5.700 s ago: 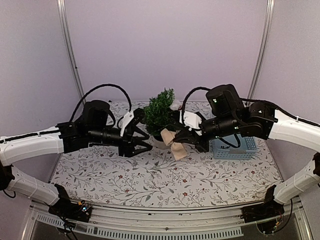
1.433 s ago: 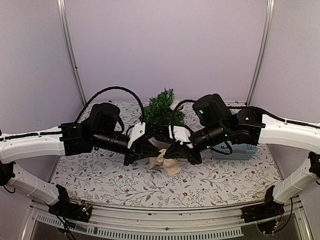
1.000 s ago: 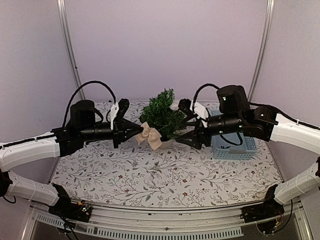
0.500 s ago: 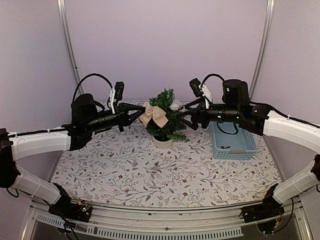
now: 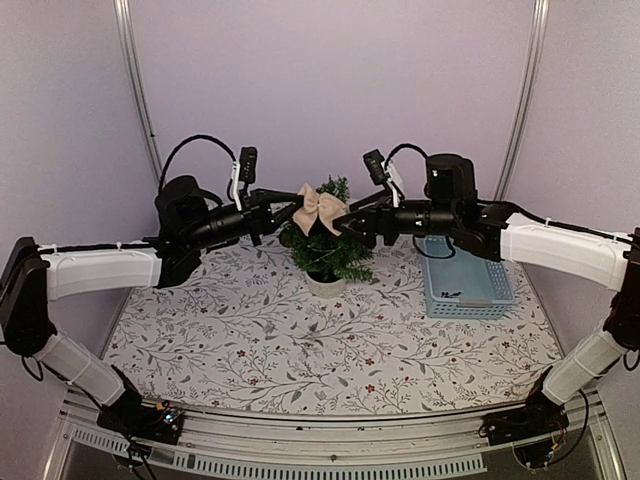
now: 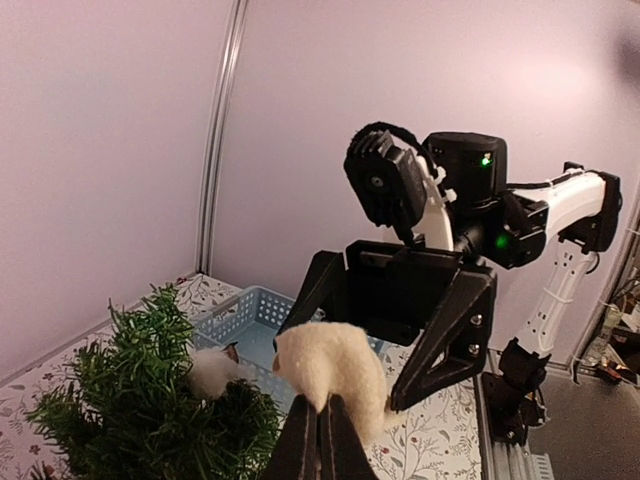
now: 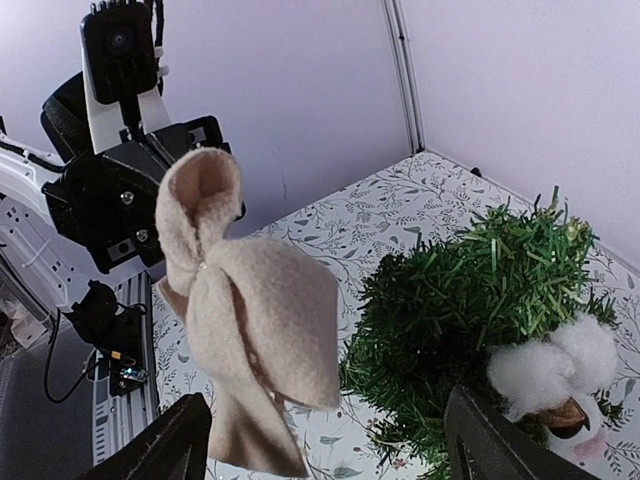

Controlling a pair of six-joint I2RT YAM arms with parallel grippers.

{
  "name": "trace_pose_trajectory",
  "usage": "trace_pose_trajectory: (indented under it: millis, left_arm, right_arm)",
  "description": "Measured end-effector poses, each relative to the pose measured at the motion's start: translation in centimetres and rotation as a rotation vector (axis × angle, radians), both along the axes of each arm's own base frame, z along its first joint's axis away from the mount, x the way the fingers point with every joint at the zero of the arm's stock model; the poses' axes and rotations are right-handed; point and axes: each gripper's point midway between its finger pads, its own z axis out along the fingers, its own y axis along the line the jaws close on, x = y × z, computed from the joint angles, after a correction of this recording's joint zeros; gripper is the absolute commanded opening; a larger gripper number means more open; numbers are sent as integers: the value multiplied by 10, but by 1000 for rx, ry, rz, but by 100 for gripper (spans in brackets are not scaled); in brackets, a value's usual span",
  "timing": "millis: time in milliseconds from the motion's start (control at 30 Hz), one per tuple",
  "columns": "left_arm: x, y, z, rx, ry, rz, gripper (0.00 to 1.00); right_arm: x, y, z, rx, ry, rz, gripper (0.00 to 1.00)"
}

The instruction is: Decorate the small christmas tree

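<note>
Change: the beige bow (image 5: 320, 207) has risen within the last second from low beside the pot to the crown of the small christmas tree (image 5: 325, 245), which stands far-centre on the table (image 5: 300, 350).
Left gripper (image 5: 295, 208): clamped on the bow.
Right gripper (image 5: 348, 216): jaws wide apart, flanking the bow, not holding it.
Meaning: probably ready to seat on top.
Around: fluffy white ornament (image 7: 545, 365) in the branches; blue basket (image 5: 465, 285) to the right.
In the way: the right gripper's spread fingers crowd the crown.

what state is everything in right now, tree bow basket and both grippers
tree: upright in its white pot, a white fluffy ornament in its branches
bow: held in the air by the treetop, not yet on the branches
left gripper: shut on the bow
right gripper: open, close to the bow, not gripping it
basket: upright, nearly empty
</note>
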Motion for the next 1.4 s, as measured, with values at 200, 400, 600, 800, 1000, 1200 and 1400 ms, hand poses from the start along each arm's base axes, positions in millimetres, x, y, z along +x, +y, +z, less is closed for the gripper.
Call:
trace_pose_trajectory:
  millis: [200,400,600,800,1000,1200,1400]
  left_arm:
    - [6,-3,2,-1,2,3,0]
    - [25,-3,30,-30,-33,38,0]
    - [54,1,26,-18,11,83,0]
    - [79,0,-2,18,97,106,0]
    - [91,4,-25,57,160,129,0]
    - [100,7,-42,87,205,146,0]
    - [105,4,-56,111,240,147,0]
  right_arm:
    - [2,9,11,42,-14,34,27]
    - [13,11,33,92,-40,2,3]
    - [29,12,46,118,-57,-40,2]
    - [49,22,32,94,-21,-72,2]
    - [61,25,-1,26,45,-107,1]
    - [67,25,-14,-6,75,-131,2]
    - [73,25,-18,-18,85,-154,3]
